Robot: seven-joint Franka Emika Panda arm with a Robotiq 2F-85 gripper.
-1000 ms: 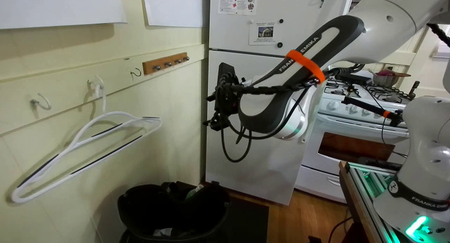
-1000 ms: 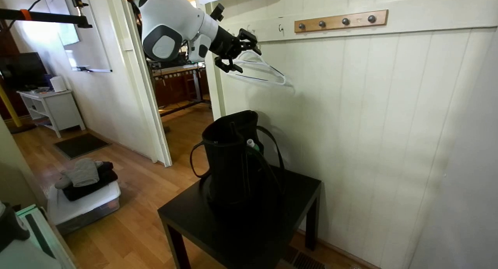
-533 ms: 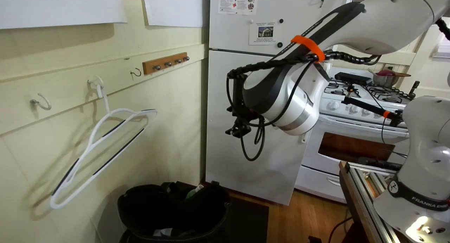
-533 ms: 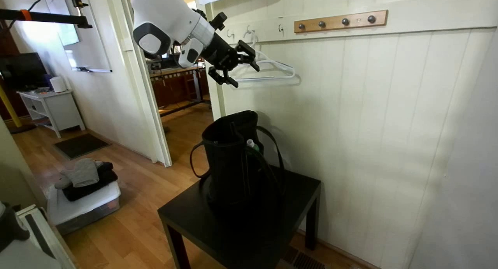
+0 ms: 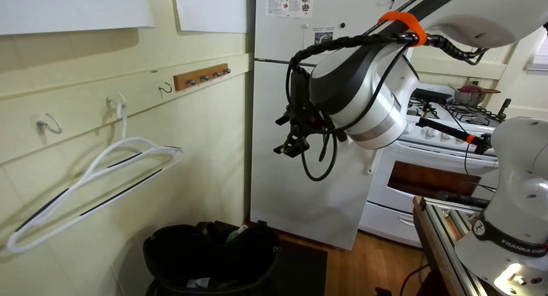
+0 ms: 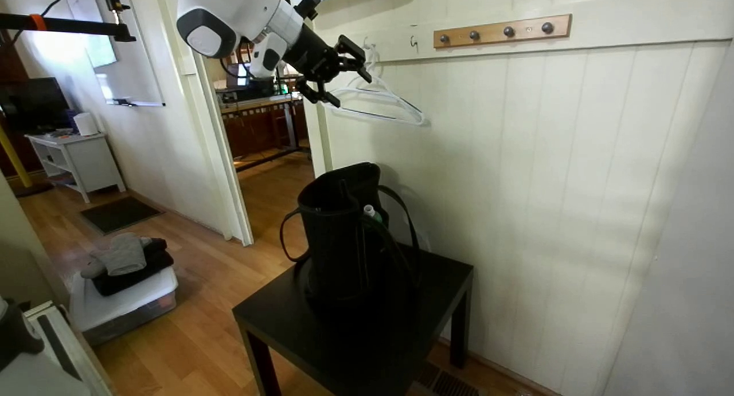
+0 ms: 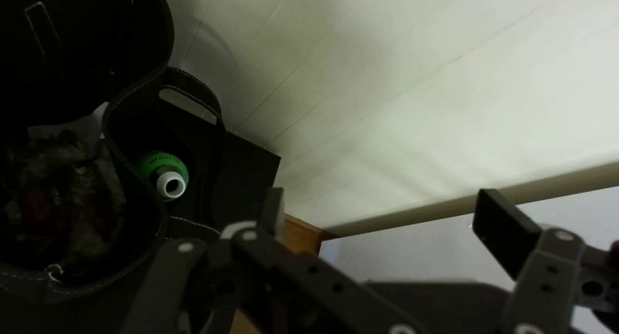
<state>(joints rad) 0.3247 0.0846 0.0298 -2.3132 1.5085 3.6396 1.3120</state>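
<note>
Your claw [image 7: 388, 220] hangs wide and empty, away from the white hanger [image 5: 90, 173]; steer gently, clear of the bag [image 6: 337, 250].

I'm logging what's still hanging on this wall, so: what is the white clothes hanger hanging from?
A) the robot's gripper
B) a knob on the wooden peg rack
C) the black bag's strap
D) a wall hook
D: in both exterior views the white clothes hanger hangs from a wall hook, while the open gripper holds nothing.
</note>
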